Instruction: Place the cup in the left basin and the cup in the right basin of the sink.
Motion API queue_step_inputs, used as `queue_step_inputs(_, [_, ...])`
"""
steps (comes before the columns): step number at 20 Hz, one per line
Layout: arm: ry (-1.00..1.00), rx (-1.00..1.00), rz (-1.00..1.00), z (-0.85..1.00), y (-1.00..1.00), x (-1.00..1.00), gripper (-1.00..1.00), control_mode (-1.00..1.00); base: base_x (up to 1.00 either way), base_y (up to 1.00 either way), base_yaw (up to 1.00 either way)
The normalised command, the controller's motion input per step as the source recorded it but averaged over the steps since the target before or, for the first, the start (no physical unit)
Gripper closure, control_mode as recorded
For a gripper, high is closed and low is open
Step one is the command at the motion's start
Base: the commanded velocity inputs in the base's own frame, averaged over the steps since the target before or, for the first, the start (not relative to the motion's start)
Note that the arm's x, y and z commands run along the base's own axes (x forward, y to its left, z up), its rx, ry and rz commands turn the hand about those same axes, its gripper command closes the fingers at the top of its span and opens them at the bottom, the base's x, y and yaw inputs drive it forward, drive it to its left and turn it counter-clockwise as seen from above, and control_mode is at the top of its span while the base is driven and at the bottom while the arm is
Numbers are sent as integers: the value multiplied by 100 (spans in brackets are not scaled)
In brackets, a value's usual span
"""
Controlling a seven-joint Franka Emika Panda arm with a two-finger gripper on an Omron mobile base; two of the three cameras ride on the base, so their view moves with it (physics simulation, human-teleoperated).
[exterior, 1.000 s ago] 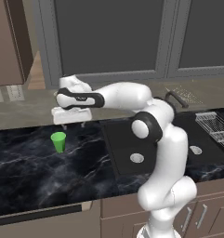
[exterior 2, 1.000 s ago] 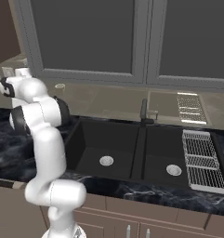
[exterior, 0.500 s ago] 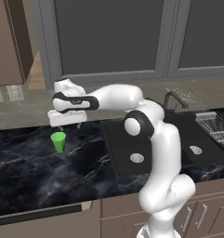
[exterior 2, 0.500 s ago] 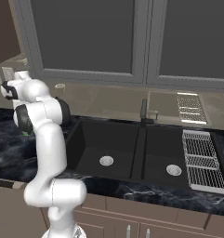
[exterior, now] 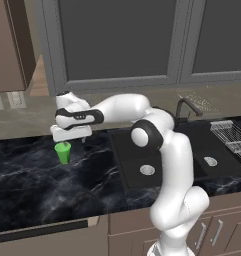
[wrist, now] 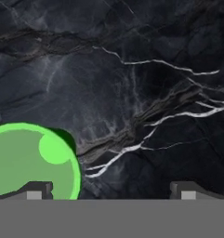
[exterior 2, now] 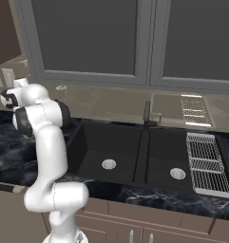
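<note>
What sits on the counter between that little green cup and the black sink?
Nothing: in the left base view, the stretch between the green cup and the sink is bare black marble counter; only the robot's arm passes above it.

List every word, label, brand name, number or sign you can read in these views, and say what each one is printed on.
None: no readable text in any of the views.
The green cup is plain, with no print.
The black sink, its faucet and the marble counter carry no label or brand.
The white arm and its open gripper show no markings but a small white logo on the arm's black wrist band, too small to read.
The grey cabinet doors are blank.
</note>
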Motion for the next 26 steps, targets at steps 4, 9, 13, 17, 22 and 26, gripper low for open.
queue_step_inputs(4, [0, 0, 0, -26, 1, 3, -100, -100, 0, 0, 0])
queue_step_inputs(9, [-5, 0, 0, -11, 0, 18, -100, -100, 0, 0, 0])
queue_step_inputs(13, [-5, 0, 0, -3, 2, 24, -100, -100, 0, 0, 0])
queue_step_inputs(17, [-5, 0, -1, -1, 15, 19, -100, -100, 0, 0, 0])
queue_step_inputs(22, [-5, 0, -1, -8, 22, 6, -100, -100, 0, 0, 0])
queue_step_inputs(26, [-6, 0, -2, -17, 40, 0, -100, -100, 0, 0, 0])
